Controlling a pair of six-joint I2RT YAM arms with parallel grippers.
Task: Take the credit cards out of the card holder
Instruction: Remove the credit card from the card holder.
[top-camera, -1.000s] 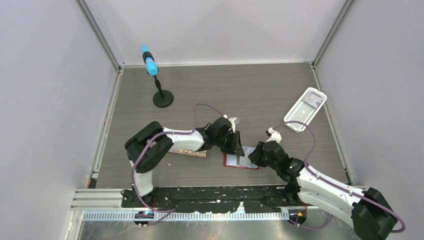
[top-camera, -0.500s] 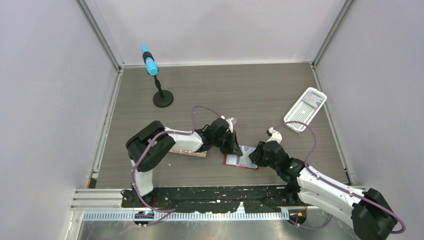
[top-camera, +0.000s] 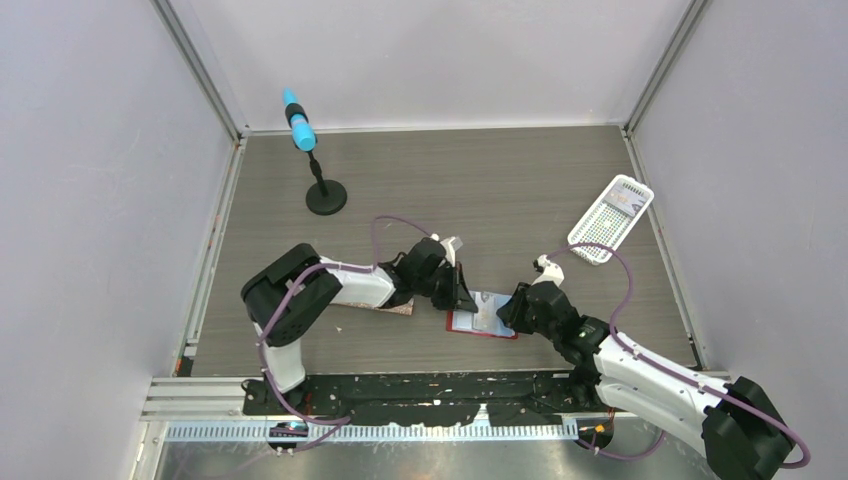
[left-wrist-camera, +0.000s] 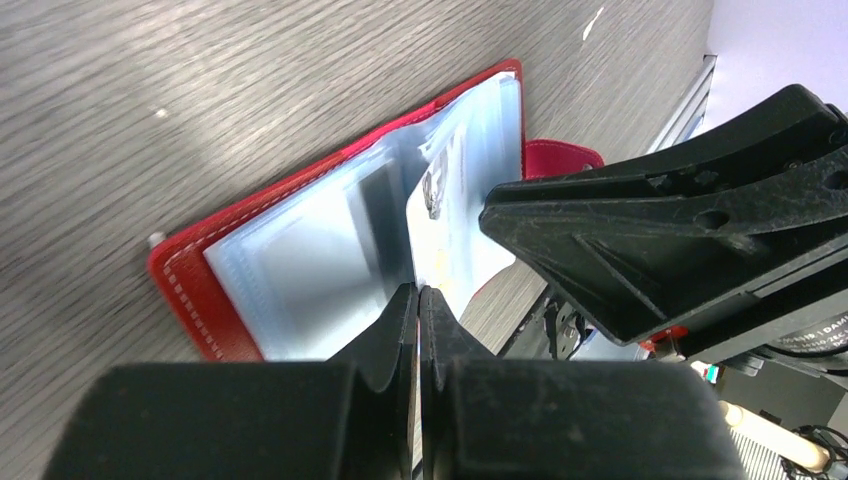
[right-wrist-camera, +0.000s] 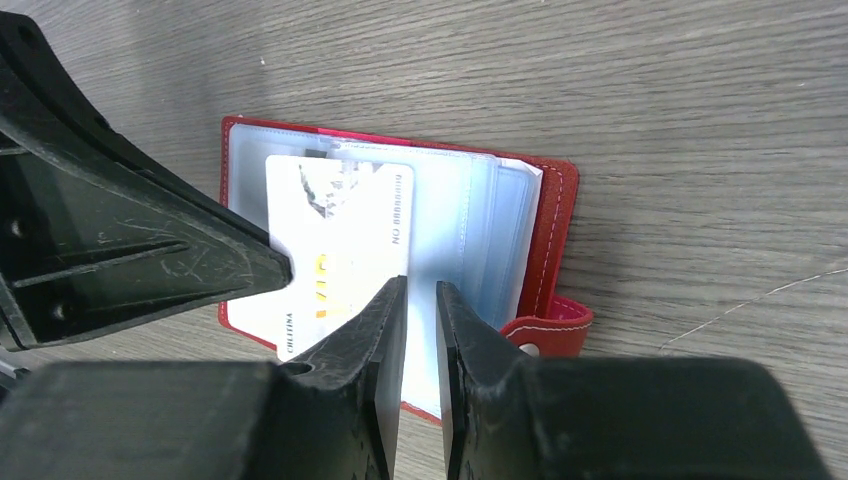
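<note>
The red card holder (top-camera: 463, 323) lies open on the table, its light blue pockets (right-wrist-camera: 470, 230) facing up. My left gripper (top-camera: 460, 294) is shut on the left edge of a white credit card (right-wrist-camera: 340, 230), which sticks partly out of a pocket to the left. In the left wrist view the card (left-wrist-camera: 413, 235) shows edge-on between the closed fingertips of that gripper (left-wrist-camera: 418, 292). My right gripper (right-wrist-camera: 421, 288) is part open on the pockets near the holder's right side (top-camera: 506, 314). The red snap tab (right-wrist-camera: 545, 325) lies beside it.
A glittery pink-brown tube (top-camera: 378, 304) lies under my left arm. A white perforated basket (top-camera: 611, 218) stands at the back right. A black stand with a blue top (top-camera: 318, 180) stands at the back left. Walls close in the table on three sides.
My left gripper has moved a little left and nearer with the card in it, drawing the card further out of the pocket. The right arm has stayed in place.
</note>
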